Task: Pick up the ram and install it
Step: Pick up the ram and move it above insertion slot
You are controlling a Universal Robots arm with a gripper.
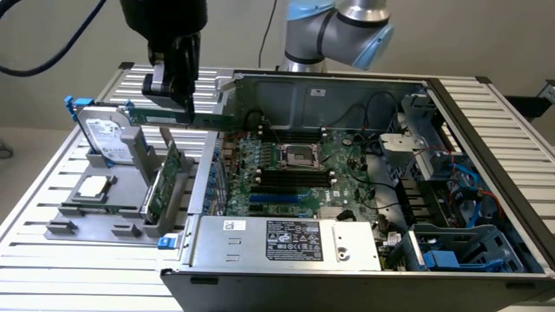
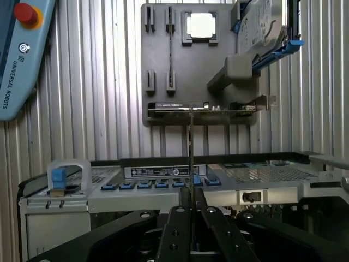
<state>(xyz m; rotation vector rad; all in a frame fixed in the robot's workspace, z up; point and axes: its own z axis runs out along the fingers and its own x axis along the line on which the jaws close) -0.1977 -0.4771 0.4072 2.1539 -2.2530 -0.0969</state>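
Holding the ram (image 1: 210,120) aloft, pinched in the end effector (image 1: 171,105) beside the open computer case (image 1: 485,130).

Exterior view: clamping the green stick near its middle, fingers closed tight on its two faces, carrying it level with the long edge horizontal; hanging clear above the grey fixture (image 1: 87,224) on the slatted desk (image 1: 43,260), right at the case wall on the exterior view's left; standing in the fixture, a hard drive (image 1: 106,140) with blue rails, a processor (image 1: 93,187) lying flat and an upright expansion card (image 1: 165,185); lying open inside the case, the motherboard (image 1: 347,185). Wrist view: looking along the ram (image 2: 190,155) edge-on, showing as a thin line rising from between the closed fingers (image 2: 175,221), crossing the case rim and ending against the expansion card.
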